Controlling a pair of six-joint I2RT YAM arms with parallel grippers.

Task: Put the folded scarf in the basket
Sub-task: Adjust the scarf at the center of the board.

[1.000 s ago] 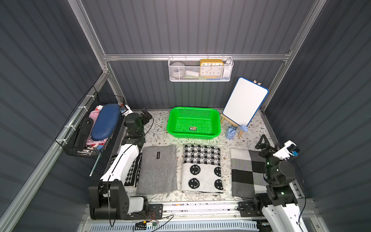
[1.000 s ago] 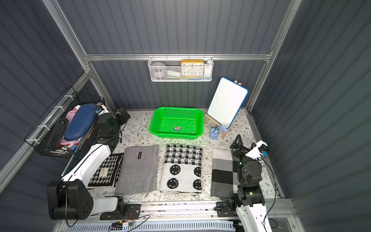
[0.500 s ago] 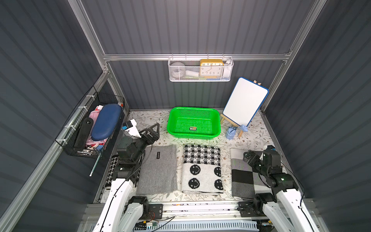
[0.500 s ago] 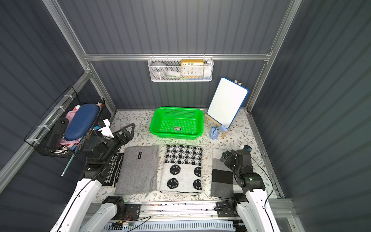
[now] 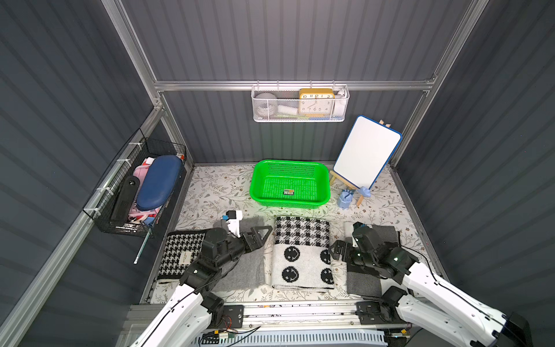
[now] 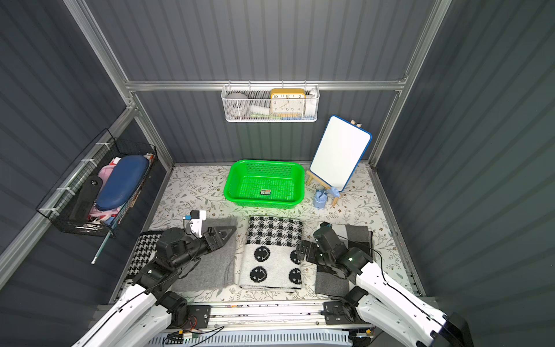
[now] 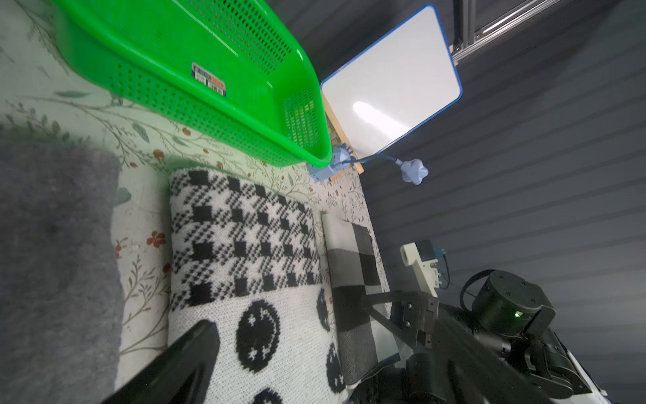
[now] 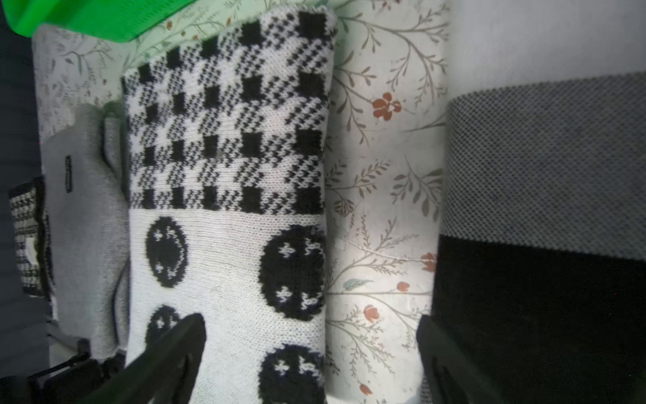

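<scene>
From my station I see four folded scarves in a row along the near half of the bench (image 5: 216, 186): a houndstooth scarf (image 5: 177, 249), a grey scarf (image 5: 240, 276), a smiley scarf (image 5: 300, 255) and a block scarf (image 5: 363, 284). The smiley scarf lies flat in the middle, checks toward the back and smiley faces toward me. It is just in front of the basket (image 5: 288, 171) and apart from it. The basket stands at the back of the bench with a small label on its floor. A whiteboard (image 5: 365, 154) leans beside it.

The left gripper (image 5: 257, 237) is over the grey scarf's far corner, right beside the smiley scarf's edge. Its jaws are spread wide and hold nothing.

The right gripper (image 5: 338, 249) is at the scarf's other edge, above the strip of bench between it and the block scarf. In the right wrist view its jaws stand wide apart, one finger (image 8: 167, 356) over the smiley knit. Neither gripper touches cloth.
</scene>
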